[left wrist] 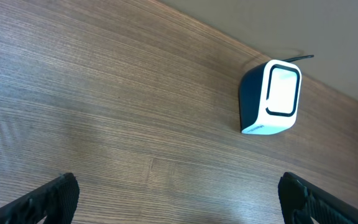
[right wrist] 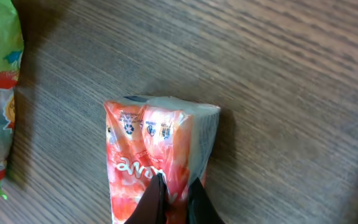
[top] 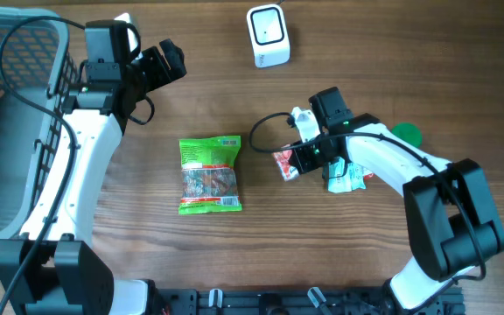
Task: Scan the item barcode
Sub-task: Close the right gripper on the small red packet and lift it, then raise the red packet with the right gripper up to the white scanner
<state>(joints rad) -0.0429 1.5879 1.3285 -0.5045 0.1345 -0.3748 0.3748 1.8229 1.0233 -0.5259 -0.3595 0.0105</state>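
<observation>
Red snack packet (right wrist: pixel 160 149) on surface, right of green snack bag (top: pixel 209 174). Right gripper (right wrist: pixel 173 190) jaws pinched on its end. Light, soft, crinkly film (probably slippery), so grip crimped seam. Left gripper (left wrist: pixel 179 202) jaws wide, empty.

left arm (top: pixel 81 166): white rounded shells, black joint blocks, small green light near the wrist
left arm cable (top: pixel 3 54): thin, black, looping
right arm (top: pixel 383 157): white shell, bulky black joint housings, green lights
right arm cable (top: pixel 254 133): thin black loop
left gripper (left wrist: pixel 179 202): black textured fingers (left wrist: pixel 51 199)
</observation>
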